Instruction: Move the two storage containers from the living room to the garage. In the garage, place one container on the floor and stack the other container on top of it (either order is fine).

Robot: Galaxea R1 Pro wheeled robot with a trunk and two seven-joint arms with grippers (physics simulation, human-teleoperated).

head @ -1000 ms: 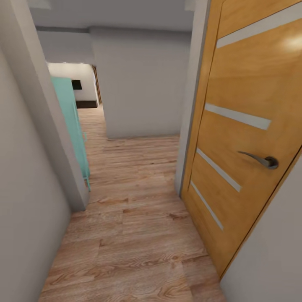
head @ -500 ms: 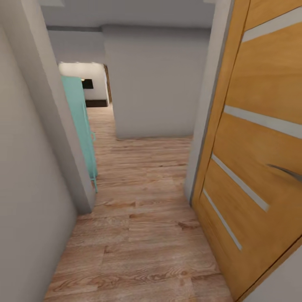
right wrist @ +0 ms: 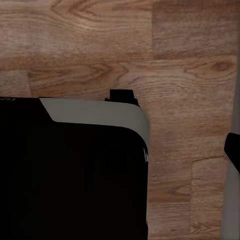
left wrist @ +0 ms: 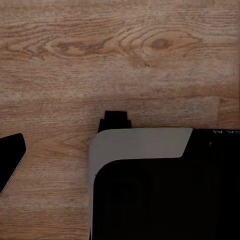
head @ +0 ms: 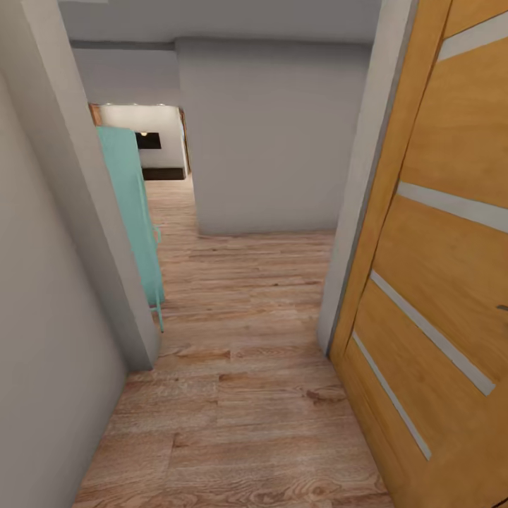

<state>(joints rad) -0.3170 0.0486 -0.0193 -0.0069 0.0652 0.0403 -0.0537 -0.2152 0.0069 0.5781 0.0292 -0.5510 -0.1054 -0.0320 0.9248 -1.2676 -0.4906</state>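
The two storage containers are out of view. I am in a narrow hallway with a light wood plank floor [head: 240, 395]. In the left wrist view, my left gripper's dark fingertip [left wrist: 11, 160] sits at the picture's edge over the planks, with nothing against it. The right wrist view likewise has my right gripper's fingertip [right wrist: 233, 150] at the picture's edge, also bare. Both wrist views look down past my black, white-edged base [left wrist: 145, 142] [right wrist: 100, 112] onto the wood floor.
A closed orange-brown door [head: 437, 282] with pale stripes stands close on the right. A grey wall corner [head: 92, 233] juts in on the left, with a turquoise piece of furniture [head: 130, 212] behind it. A grey wall [head: 268, 141] faces me; a passage [head: 166, 190] runs past its left.
The whole view has shifted: the camera has moved forward along the hallway. The door has slid further right and its handle has almost left the picture.
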